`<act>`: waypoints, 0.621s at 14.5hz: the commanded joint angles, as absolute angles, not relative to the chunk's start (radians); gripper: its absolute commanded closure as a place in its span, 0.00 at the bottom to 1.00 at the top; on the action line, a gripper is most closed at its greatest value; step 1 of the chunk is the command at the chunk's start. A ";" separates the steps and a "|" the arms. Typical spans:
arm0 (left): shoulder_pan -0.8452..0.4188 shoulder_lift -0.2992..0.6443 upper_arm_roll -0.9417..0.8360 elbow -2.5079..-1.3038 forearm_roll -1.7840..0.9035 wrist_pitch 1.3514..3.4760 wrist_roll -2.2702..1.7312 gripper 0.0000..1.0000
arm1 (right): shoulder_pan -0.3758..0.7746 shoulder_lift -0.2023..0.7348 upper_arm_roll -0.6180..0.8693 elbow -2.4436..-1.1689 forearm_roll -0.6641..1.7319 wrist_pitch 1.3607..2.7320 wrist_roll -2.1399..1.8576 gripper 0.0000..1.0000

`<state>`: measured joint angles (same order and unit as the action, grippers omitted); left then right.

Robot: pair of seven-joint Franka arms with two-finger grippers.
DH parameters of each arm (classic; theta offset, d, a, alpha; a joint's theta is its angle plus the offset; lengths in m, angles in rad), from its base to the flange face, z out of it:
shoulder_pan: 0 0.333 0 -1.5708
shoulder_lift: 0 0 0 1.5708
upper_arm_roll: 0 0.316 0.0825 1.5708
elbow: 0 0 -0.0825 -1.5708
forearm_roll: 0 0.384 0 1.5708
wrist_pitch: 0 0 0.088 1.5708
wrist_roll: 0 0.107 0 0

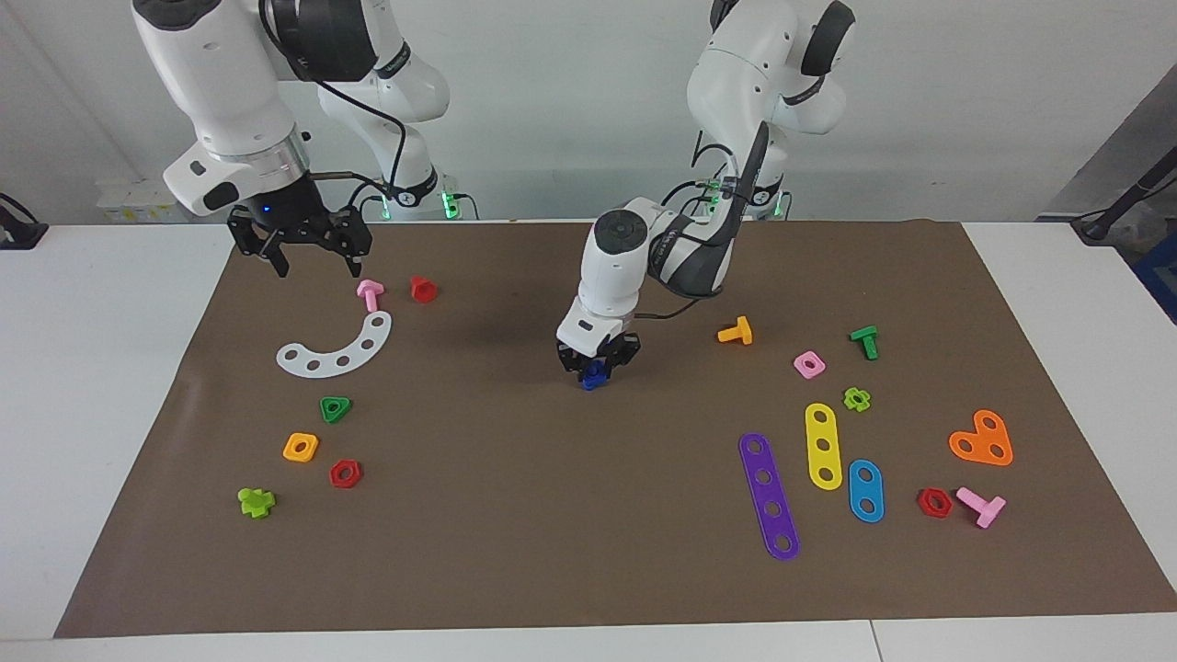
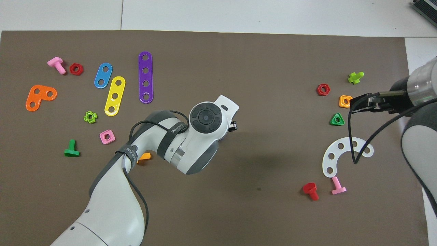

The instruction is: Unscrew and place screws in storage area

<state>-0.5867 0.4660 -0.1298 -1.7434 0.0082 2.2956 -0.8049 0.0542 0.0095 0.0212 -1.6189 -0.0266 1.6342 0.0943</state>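
Observation:
My left gripper [image 1: 597,361] is low over the middle of the mat, shut on a small blue bolt [image 1: 595,373] that sticks out below its fingers. I cannot tell whether the bolt touches the mat. In the overhead view the left wrist [image 2: 205,118] hides the bolt. The storage area [image 1: 391,414] is bare mat beside the white curved strip [image 1: 336,351], green triangle nut [image 1: 336,408], orange square nut [image 1: 301,447] and red hexagon nut [image 1: 345,473]. My right gripper [image 1: 315,264] waits open and empty, raised over the mat near the pink bolt [image 1: 370,293].
A red bolt [image 1: 423,289] lies near the pink one. A light green bolt [image 1: 256,502] lies near the storage area. Toward the left arm's end lie purple [image 1: 769,495], yellow [image 1: 823,445] and blue [image 1: 865,490] strips, an orange plate [image 1: 982,439] and several small nuts and bolts.

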 commanded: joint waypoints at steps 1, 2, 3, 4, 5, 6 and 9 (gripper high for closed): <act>-0.589 0.459 -0.118 -1.686 0.018 2.209 -0.824 1.00 | 0.044 -0.005 0.026 -1.637 -0.008 1.649 0.109 0.00; -0.584 0.471 -0.118 -1.648 0.017 2.186 -0.824 1.00 | 0.044 -0.005 0.026 -1.637 -0.008 1.649 0.109 0.00; -0.569 0.485 -0.118 -1.613 0.008 2.163 -0.824 1.00 | 0.044 -0.005 0.026 -1.637 -0.008 1.649 0.109 0.00; -0.566 0.489 -0.118 -1.582 -0.020 2.123 -0.821 1.00 | 0.044 -0.005 0.026 -1.637 -0.008 1.649 0.109 0.00; -0.558 0.497 -0.118 -1.557 -0.038 2.068 -0.819 1.00 | 0.044 -0.005 0.026 -1.637 -0.008 1.649 0.109 0.00; -0.539 0.505 -0.118 -1.530 -0.044 2.010 -0.816 1.00 | 0.044 -0.005 0.026 -1.637 -0.009 1.648 0.109 0.00; -0.474 0.511 -0.121 -1.479 -0.043 1.941 -0.793 1.00 | 0.046 -0.008 0.028 -1.638 -0.008 1.632 0.109 0.00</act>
<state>-0.5163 0.4804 -0.1152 -1.5428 -0.0223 1.9986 -0.8117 0.0542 0.0095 0.0212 -1.6196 -0.0266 1.6337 0.0943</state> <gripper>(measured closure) 0.537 0.000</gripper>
